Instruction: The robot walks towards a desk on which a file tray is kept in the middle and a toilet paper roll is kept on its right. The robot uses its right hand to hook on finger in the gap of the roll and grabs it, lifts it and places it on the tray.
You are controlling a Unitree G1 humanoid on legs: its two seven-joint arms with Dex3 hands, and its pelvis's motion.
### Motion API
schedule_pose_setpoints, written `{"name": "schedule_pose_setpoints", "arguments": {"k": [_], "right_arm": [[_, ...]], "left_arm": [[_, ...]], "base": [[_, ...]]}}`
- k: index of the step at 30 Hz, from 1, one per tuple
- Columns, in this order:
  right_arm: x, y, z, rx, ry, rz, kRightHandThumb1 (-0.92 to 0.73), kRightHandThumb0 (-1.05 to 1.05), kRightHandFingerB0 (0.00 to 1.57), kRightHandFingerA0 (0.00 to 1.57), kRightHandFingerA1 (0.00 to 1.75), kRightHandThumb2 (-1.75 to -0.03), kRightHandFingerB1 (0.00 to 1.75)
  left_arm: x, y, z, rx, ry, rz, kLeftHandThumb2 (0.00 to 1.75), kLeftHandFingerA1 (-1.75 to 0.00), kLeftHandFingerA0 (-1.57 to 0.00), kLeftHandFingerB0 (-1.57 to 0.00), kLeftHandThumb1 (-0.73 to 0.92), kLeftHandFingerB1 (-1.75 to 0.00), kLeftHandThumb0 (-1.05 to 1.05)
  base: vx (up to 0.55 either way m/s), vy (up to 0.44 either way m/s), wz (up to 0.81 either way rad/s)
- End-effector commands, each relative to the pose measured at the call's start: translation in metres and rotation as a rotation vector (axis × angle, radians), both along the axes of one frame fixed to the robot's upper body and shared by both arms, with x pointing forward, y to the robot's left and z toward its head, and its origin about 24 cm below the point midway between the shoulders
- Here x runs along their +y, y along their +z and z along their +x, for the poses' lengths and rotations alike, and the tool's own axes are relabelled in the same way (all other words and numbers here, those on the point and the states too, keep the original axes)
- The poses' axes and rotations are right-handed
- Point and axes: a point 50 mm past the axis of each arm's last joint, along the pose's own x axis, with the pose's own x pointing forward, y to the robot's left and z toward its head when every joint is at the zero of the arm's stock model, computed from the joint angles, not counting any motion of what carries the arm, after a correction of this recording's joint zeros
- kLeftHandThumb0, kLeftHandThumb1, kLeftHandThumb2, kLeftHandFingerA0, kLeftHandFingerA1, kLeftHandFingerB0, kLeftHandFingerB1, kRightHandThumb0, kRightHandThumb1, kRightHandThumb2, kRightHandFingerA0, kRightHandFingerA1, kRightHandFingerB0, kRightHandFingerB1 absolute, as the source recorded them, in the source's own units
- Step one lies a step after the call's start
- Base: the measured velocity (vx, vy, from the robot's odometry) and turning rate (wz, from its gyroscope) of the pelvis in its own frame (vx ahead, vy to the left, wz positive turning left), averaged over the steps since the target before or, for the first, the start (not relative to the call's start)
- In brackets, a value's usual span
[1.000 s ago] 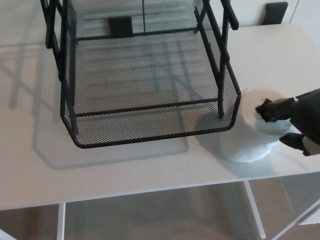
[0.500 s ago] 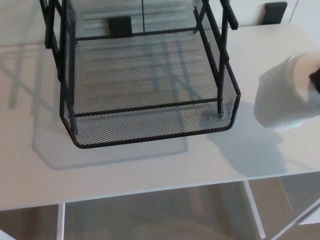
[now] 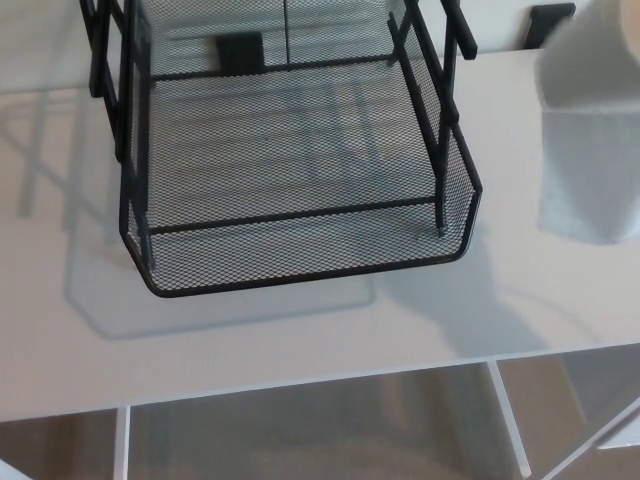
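Observation:
The black mesh file tray (image 3: 300, 274) stands in the middle of the white desk (image 3: 250, 340), its lower shelf empty. The white toilet paper roll (image 3: 598, 50) is up in the air at the picture's top right, blurred and large, well above the desk and to the right of the tray. A loose sheet (image 3: 590, 175) hangs down from it. Its shadow falls on the desk by the tray's right front corner. Neither hand shows; whatever holds the roll lies beyond the right edge.
Black tray posts (image 3: 440, 90) rise at the tray's right side, close to the roll. Two small black blocks (image 3: 240, 50) (image 3: 551, 20) sit at the desk's back. The desk's front edge runs across the bottom, with white legs (image 3: 510, 420) below it.
The roll has risen off the desk at the right and moved up toward the top right corner, trailing a sheet. The right hand, seen on the roll a second ago, has left the picture.

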Motion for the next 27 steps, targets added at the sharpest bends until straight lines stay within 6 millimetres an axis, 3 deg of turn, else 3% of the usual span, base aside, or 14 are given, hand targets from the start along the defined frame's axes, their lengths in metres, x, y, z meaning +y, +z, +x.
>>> {"name": "schedule_pose_setpoints", "arguments": {"k": [1, 3, 9, 12, 13, 16, 17, 22, 25, 26, 27], "right_arm": [[0.022, 0.03, 0.008, 0.008, 0.013, 0.087, -0.59, -0.33, 0.92, 0.95, 1.66, -0.61, 0.6], [0.039, 0.042, 0.014, -0.057, 0.068, 0.111, -0.6, -0.32, 0.95, 1.02, 1.66, -0.66, 0.69], [0.076, 0.06, 0.023, -0.11, 0.15, 0.139, -0.62, -0.29, 0.91, 0.96, 1.68, -0.67, 0.7], [0.09, 0.06, 0.025, -0.092, 0.184, 0.136, -0.61, -0.3, 0.92, 0.98, 1.62, -0.68, 0.68], [0.098, 0.059, 0.025, -0.055, 0.194, 0.106, -0.61, -0.35, 0.91, 0.95, 1.63, -0.59, 0.66], [0.116, 0.049, 0.029, -0.015, 0.226, 0.052, -0.55, -0.34, 0.91, 0.94, 1.66, -0.6, 0.62], [0.123, 0.043, 0.032, 0.03, 0.221, 0.024, -0.57, -0.36, 0.86, 0.86, 1.69, -0.6, 0.61], [0.148, 0.017, 0.044, 0.188, 0.223, -0.022, -0.52, -0.33, 0.91, 0.88, 1.66, -0.58, 0.57], [0.155, 0.003, 0.053, 0.245, 0.216, -0.083, -0.52, -0.35, 0.92, 0.87, 1.67, -0.58, 0.59], [0.156, -0.001, 0.055, 0.271, 0.215, -0.105, -0.54, -0.4, 0.95, 0.86, 1.58, -0.65, 0.64], [0.158, -0.006, 0.057, 0.322, 0.213, -0.138, -0.57, -0.35, 0.92, 0.82, 1.64, -0.61, 0.62]], "left_arm": [[0.003, 0.005, 0.002, -0.027, -0.028, 0.009, 0.71, -0.35, -0.28, -0.26, 0.92, -0.33, -0.61], [0.003, 0.004, 0.0, -0.019, -0.041, 0.015, 0.71, -0.35, -0.27, -0.24, 0.92, -0.32, -0.63], [0.001, 0.002, 0.005, -0.006, -0.029, 0.022, 0.72, -0.35, -0.27, -0.26, 0.92, -0.33, -0.61], [0.001, 0.002, 0.004, -0.02, -0.043, 0.018, 0.71, -0.35, -0.27, -0.25, 0.92, -0.33, -0.62], [0.0, 0.002, 0.006, -0.023, -0.043, 0.012, 0.71, -0.35, -0.28, -0.26, 0.92, -0.33, -0.62], [-0.002, 0.001, 0.008, -0.03, -0.025, 0.003, 0.71, -0.35, -0.27, -0.26, 0.92, -0.32, -0.6], [-0.003, 0.0, 0.008, -0.036, -0.018, -0.009, 0.69, -0.35, -0.26, -0.25, 0.92, -0.32, -0.61], [-0.005, -0.002, 0.008, -0.033, -0.035, 0.005, 0.69, -0.36, -0.31, -0.28, 0.92, -0.33, -0.62], [-0.005, -0.003, 0.01, -0.036, -0.006, -0.003, 0.68, -0.36, -0.31, -0.27, 0.92, -0.32, -0.63], [-0.005, -0.002, 0.01, -0.033, -0.022, -0.004, 0.7, -0.36, -0.29, -0.25, 0.92, -0.33, -0.62], [-0.004, -0.002, 0.01, -0.03, -0.022, -0.006, 0.69, -0.35, -0.3, -0.27, 0.92, -0.32, -0.64]], "base": [[0.0, 0.0, 0.0], [0.0, 0.0, 0.0], [0.0, 0.0, 0.0], [0.0, 0.0, 0.0], [0.0, 0.0, 0.0], [0.0, 0.0, 0.0], [0.0, 0.0, 0.0], [0.0, 0.0, 0.0], [0.0, 0.0, 0.0], [0.0, 0.0, 0.0], [0.0, 0.0, 0.0]]}}
